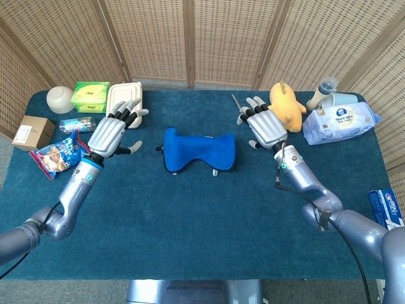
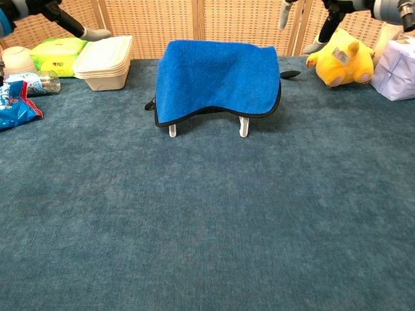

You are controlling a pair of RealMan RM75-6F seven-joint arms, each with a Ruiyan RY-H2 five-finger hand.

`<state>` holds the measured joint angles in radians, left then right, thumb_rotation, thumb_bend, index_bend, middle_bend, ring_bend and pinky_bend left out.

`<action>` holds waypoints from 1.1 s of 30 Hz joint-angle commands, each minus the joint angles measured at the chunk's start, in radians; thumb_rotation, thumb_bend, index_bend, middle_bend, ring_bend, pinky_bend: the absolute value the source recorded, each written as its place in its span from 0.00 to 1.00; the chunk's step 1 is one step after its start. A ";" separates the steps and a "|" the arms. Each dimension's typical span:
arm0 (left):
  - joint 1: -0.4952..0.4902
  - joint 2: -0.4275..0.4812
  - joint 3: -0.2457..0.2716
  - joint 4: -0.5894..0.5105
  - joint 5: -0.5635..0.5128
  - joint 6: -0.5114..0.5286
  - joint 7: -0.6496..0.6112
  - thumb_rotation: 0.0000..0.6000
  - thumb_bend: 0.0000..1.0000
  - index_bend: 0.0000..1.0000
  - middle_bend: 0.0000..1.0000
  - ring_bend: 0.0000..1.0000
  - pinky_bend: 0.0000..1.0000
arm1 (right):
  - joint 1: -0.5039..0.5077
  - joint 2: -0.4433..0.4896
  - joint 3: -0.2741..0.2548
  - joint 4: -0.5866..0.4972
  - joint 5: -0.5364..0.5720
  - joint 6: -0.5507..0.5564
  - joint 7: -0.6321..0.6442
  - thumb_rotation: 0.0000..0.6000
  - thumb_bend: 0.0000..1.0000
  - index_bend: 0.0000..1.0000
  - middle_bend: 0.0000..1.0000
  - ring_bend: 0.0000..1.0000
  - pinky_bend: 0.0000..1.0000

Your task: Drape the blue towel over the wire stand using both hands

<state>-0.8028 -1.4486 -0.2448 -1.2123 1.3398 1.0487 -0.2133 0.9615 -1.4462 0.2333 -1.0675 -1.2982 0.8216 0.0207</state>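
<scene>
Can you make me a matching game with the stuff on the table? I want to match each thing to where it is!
Things:
1. blue towel
2. yellow plush toy
3. green packet
4. left hand

Places or states:
A. beside the right hand, near the far right of the table
B. open in the air, holding nothing
C. hanging over the wire stand in the middle
D. far left corner, next to the white bowl

Right pairs: 1-C, 2-A, 3-D, 4-B
</scene>
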 commanded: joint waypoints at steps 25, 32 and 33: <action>0.466 0.393 0.138 -0.602 -0.042 0.368 0.081 1.00 0.41 0.28 0.16 0.03 0.04 | -0.315 0.244 -0.019 -0.358 -0.008 0.325 0.117 1.00 0.33 0.39 0.26 0.09 0.05; 0.611 0.437 0.223 -0.644 0.036 0.506 0.119 1.00 0.41 0.31 0.18 0.05 0.05 | -0.437 0.303 -0.055 -0.506 0.009 0.437 0.049 1.00 0.36 0.39 0.26 0.10 0.08; 0.634 0.442 0.236 -0.650 0.045 0.526 0.125 1.00 0.41 0.31 0.18 0.06 0.05 | -0.457 0.313 -0.062 -0.531 0.013 0.453 0.034 1.00 0.36 0.39 0.26 0.10 0.08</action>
<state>-0.2092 -1.0226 -0.0389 -1.8459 1.3606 1.5400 -0.1051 0.5412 -1.1564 0.1878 -1.5576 -1.2940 1.2483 0.0819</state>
